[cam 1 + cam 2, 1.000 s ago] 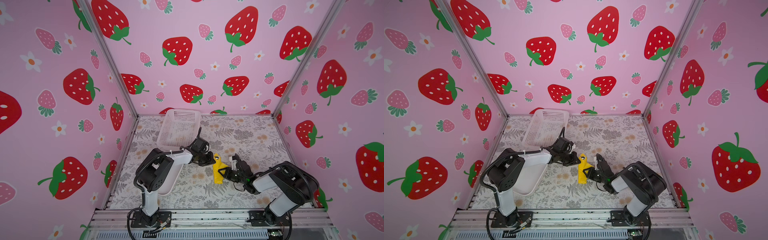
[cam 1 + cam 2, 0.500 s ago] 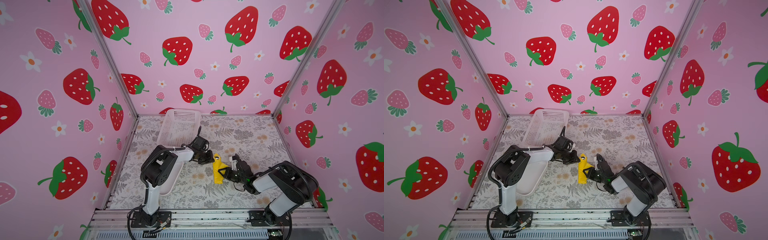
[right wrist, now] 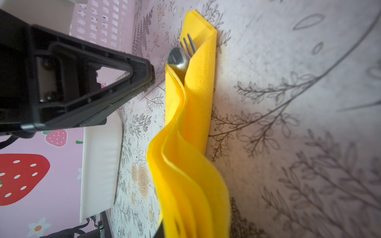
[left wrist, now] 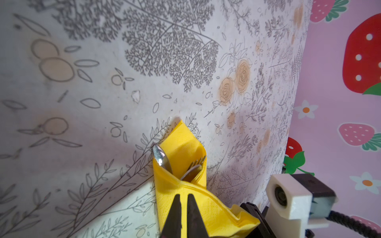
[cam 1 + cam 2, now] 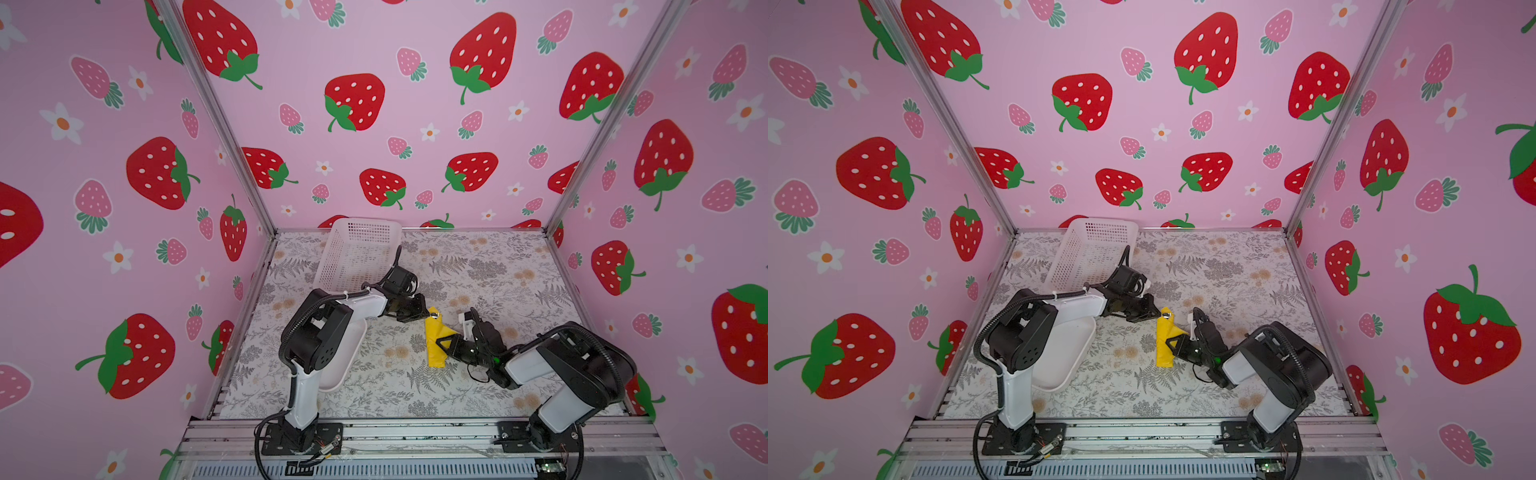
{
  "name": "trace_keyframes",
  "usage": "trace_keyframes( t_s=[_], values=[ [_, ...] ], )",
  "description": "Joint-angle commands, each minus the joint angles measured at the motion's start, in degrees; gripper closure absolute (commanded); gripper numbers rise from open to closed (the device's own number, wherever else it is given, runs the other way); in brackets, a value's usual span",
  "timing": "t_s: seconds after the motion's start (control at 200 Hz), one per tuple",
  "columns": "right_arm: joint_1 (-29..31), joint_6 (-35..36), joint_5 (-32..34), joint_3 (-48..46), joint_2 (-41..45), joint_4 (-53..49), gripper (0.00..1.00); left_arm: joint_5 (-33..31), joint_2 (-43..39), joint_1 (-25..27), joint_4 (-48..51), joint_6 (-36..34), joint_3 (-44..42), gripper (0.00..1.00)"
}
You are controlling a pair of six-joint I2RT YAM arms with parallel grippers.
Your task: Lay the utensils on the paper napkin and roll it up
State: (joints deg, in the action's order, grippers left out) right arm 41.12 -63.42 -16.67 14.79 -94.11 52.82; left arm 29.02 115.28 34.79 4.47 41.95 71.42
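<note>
Paper napkin (image 5: 433, 334), yellow, half-rolled, lies mid-desk with one flap lifted and clamped in right fingers (image 5: 451, 347). Left fingers (image 4: 177, 214) pressed together, just beside napkin's far end. Utensils (image 4: 162, 160) inside roll, spoon bowl and fork tines poking out. Desk (image 5: 478, 266) floral-print. White tray (image 5: 340, 361) and perforated basket (image 5: 357, 253) at left. Pink strawberry walls (image 5: 395, 104) all round.

Place: robot test booth.
Around my left claw (image 4: 184, 198): strawberry-print walls (image 5: 395, 137), aluminium frame posts (image 5: 226, 133).
Beneath it: floral mat (image 5: 478, 266).

The left arm (image 5: 320, 332) has swung its elbow upward and inward.
</note>
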Motion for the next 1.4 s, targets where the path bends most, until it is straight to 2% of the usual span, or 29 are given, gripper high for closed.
trace_keyframes(
  t_s=[0.0,0.295,0.56,0.76,0.9,1.17,1.391],
  values=[
    [-0.2,-1.0,0.8,-1.4,-1.5,-4.0,0.87,-0.2,2.4,-0.2,1.2,-0.6,1.6,0.89],
    [-0.2,-1.2,0.8,-1.7,-1.3,-3.8,0.87,-0.2,3.2,-0.2,0.0,0.2,1.5,0.89],
    [-0.2,-1.4,1.2,-1.7,-1.2,-3.9,0.87,0.8,-6.2,-0.1,0.9,-0.2,-1.2,0.85],
    [-0.2,-1.5,1.3,-1.4,-1.1,-4.0,0.87,2.0,-13.6,1.0,-0.1,0.6,-9.4,0.86],
    [-0.2,-1.8,1.4,-1.5,-0.9,-3.9,0.87,2.0,-16.6,4.3,-3.5,2.9,-15.7,0.88],
    [-0.2,-1.9,1.4,-1.9,-0.3,-4.1,0.86,0.5,-16.5,8.8,-7.0,5.0,-20.7,0.88],
    [-0.2,-2.1,1.5,-2.3,-0.4,-3.7,0.86,-0.2,-13.9,9.6,-8.1,3.8,-21.1,0.89]
  ],
)
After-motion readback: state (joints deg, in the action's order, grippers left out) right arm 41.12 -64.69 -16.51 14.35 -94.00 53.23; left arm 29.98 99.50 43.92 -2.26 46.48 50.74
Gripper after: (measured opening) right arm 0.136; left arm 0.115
